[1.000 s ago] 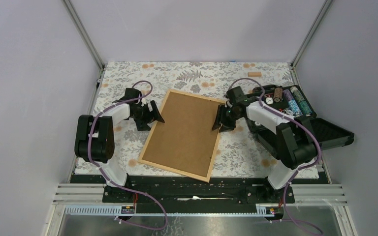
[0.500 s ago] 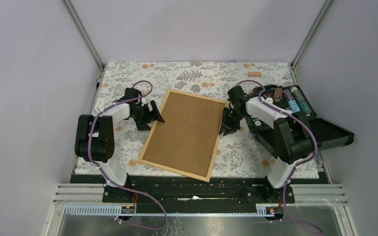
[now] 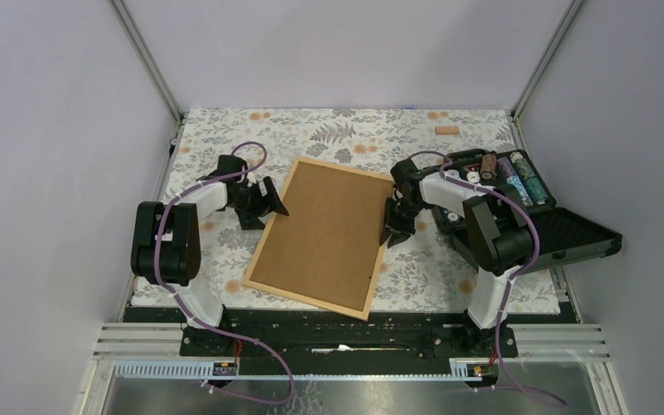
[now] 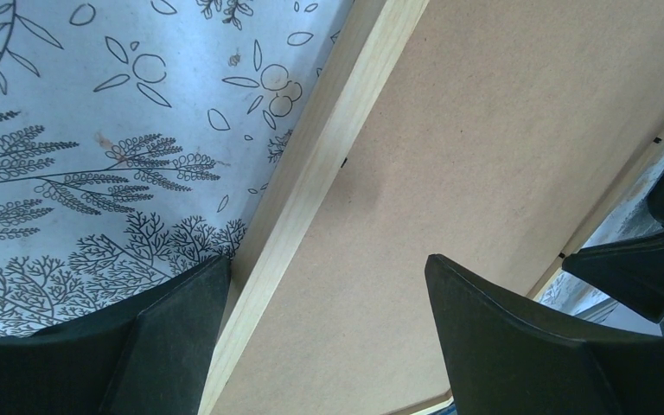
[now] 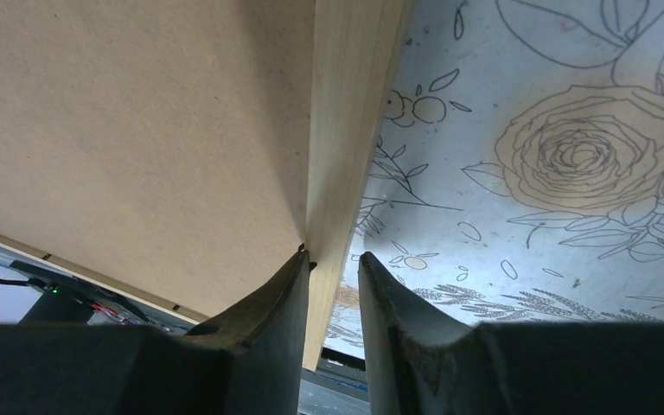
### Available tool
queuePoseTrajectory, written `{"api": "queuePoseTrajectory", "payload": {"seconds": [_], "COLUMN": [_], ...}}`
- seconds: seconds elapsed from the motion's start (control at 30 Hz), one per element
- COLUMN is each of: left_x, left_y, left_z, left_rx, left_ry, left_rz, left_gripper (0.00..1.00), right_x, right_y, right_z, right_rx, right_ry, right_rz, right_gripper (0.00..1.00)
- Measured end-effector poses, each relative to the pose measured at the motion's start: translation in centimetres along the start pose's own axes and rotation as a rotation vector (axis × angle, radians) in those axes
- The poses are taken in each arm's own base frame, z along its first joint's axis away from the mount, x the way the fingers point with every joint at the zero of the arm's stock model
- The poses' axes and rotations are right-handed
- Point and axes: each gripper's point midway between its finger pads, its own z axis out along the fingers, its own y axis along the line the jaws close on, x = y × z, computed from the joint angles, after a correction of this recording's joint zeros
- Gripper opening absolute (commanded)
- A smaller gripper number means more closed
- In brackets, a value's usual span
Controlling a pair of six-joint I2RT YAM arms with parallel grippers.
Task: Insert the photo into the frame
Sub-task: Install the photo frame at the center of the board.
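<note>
From my console, starting at the left, the left claw (image 4: 327,264) hangs spread wide over the frame's (image 3: 307,302) left rail. One finger (image 4: 173,328) is above the flowered cloth of the bench (image 3: 225,138) and the other (image 4: 501,328) is above the brown backing board (image 3: 324,233), and nothing is gripped. I read that pose as a steadying one, set to stop the frame from sliding sideways while the other arm works. The frame lies face down in the middle of the bench, turned a little off square, with the board filling its opening. That is the side you load from, so I think it was laid this way on purpose. The photo shows in none of my views. If it is already in, it sits under the board, but I cannot confirm that. On the frame's right rail, the right claw (image 5: 333,255) is drawn narrow, with only a slit between its fingers. One tip is down at the seam where board meets wood, beside a tiny dark tab, and the other is past the rail's outer edge, over the cloth. My guess is that it is working that fastener or the board's edge, though I see nothing pinched. Further right, a black case (image 3: 571,233) stands open with rolls (image 3: 506,169) packed inside, close behind the right arm. A small cork-like piece (image 3: 446,130) lies near the far edge. I can read no brand, label or lettering anywhere.
</note>
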Motion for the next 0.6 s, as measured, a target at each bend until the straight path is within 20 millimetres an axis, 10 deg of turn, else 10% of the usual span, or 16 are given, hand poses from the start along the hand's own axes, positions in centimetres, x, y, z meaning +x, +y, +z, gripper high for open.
{"api": "queuePoseTrajectory", "payload": {"seconds": [0.6], "left_x": [0.04], "left_y": [-0.03], "left_z": [-0.07], "left_rx": [0.013], "left_ry": [-0.010], "left_rz": [0.003], "left_gripper": [0.89], "right_x": [-0.16], "right_y": [0.03], "right_z": [0.33], "right_rx": [0.055], "right_ry": [-0.022], "right_rz": [0.048], "right_gripper": [0.33]}}
